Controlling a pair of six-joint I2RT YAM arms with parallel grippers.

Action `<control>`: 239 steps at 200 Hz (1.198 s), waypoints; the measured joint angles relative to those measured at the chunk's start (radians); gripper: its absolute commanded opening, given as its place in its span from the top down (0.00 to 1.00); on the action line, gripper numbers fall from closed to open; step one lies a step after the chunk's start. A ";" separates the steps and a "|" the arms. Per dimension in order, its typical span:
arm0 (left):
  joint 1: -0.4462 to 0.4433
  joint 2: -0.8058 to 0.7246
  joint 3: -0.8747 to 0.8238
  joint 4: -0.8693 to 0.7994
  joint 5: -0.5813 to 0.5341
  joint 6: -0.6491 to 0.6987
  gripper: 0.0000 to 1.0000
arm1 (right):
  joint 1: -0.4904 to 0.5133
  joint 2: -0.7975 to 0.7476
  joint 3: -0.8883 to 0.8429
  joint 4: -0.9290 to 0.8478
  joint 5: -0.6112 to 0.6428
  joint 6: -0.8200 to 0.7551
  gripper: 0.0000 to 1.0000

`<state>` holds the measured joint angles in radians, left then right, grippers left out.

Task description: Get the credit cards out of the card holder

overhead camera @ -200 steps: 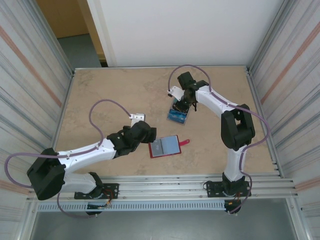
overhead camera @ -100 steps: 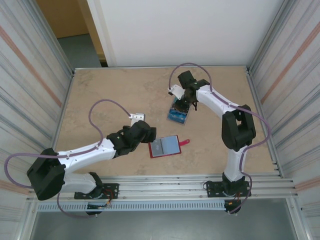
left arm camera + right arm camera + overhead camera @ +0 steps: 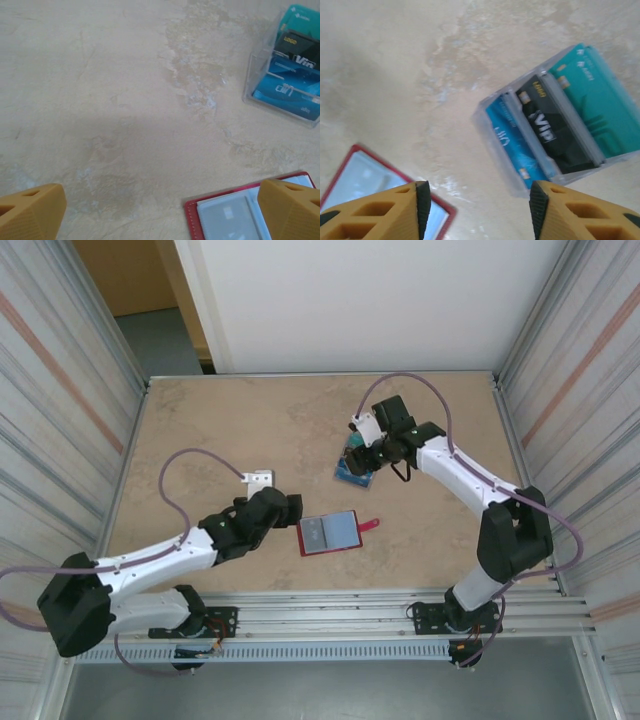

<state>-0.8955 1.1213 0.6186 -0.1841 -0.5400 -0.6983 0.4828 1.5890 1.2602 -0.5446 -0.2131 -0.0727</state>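
"Near the front middle of the table, what do you record?"

"Card holder [image 3: 330, 533], spread open and flat, red border, grey-blue pockets facing up, snap tab on its right side. Left gripper [image 3: 292, 508] sits just beside its left edge, jaws wide, nothing between them. From the left wrist, the holder's corner lies partly behind one fingertip [image 3: 290, 210]."

"And the credit cards?"

"Credit cards [image 3: 352, 468] are farther back, right of centre and apart from the holder. They lean in a clear stand [image 3: 492, 127], teal [image 3: 592, 107], black [image 3: 550, 130] and blue [image 3: 512, 145] in a row. Right gripper [image 3: 365, 452] hangs close over them, jaws parted and empty. From the right wrist, the cards lie ahead of the fingertips, nearer the right-hand one. I cannot tell whether anything touches the stand."
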 measured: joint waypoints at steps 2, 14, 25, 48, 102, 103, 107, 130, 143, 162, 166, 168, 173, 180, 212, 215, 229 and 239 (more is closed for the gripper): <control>0.000 -0.006 -0.004 0.000 -0.003 -0.004 0.01 | 0.003 -0.005 -0.006 0.004 -0.003 0.005 0.32; 0.005 -0.040 -0.030 -0.002 -0.015 -0.022 0.01 | 0.021 -0.029 -0.037 0.019 -0.019 0.043 0.14; 0.011 -0.073 -0.053 -0.003 -0.028 -0.039 0.01 | 0.041 -0.044 -0.057 0.035 -0.027 0.080 0.11; 0.022 -0.144 -0.102 -0.005 -0.053 -0.069 0.01 | 0.101 -0.067 -0.093 0.057 -0.024 0.134 0.01; 0.032 -0.284 -0.175 -0.057 -0.124 -0.145 0.01 | 0.278 -0.087 -0.169 0.100 0.069 0.261 0.13; 0.033 -0.287 -0.176 -0.059 -0.126 -0.146 0.01 | 0.281 -0.087 -0.171 0.100 0.071 0.262 0.13; 0.033 -0.295 -0.180 -0.063 -0.132 -0.150 0.01 | 0.287 -0.087 -0.175 0.100 0.078 0.270 0.14; 0.033 -0.341 -0.213 -0.074 -0.164 -0.171 0.01 | 0.329 -0.087 -0.197 0.096 0.120 0.321 0.16; 0.033 -0.365 -0.240 -0.073 -0.177 -0.177 0.01 | 0.362 -0.085 -0.198 0.088 0.150 0.344 0.17; 0.038 -0.399 -0.273 -0.074 -0.188 -0.187 0.01 | 0.418 -0.076 -0.198 0.084 0.187 0.376 0.18; 0.039 -0.406 -0.276 -0.076 -0.189 -0.188 0.01 | 0.429 -0.070 -0.198 0.083 0.191 0.381 0.19; 0.039 -0.409 -0.278 -0.076 -0.190 -0.189 0.01 | 0.432 -0.069 -0.198 0.082 0.192 0.383 0.19; 0.039 -0.418 -0.282 -0.076 -0.192 -0.190 0.01 | 0.444 -0.061 -0.198 0.081 0.194 0.388 0.20; 0.039 -0.431 -0.286 -0.077 -0.195 -0.192 0.01 | 0.457 -0.048 -0.198 0.080 0.194 0.400 0.21; 0.039 -0.478 -0.296 -0.081 -0.199 -0.197 0.01 | 0.480 0.014 -0.195 0.080 0.195 0.432 0.24; 0.039 -0.481 -0.298 -0.081 -0.200 -0.197 0.01 | 0.480 0.019 -0.195 0.080 0.195 0.435 0.24; 0.039 -0.492 -0.303 -0.083 -0.203 -0.197 0.01 | 0.484 0.043 -0.190 0.080 0.195 0.442 0.26; 0.039 -0.496 -0.305 -0.085 -0.203 -0.198 0.01 | 0.487 0.056 -0.187 0.080 0.195 0.450 0.27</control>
<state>-0.8562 0.6258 0.3134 -0.2691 -0.7433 -0.8959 0.9699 1.6447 1.0733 -0.4644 -0.0185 0.3771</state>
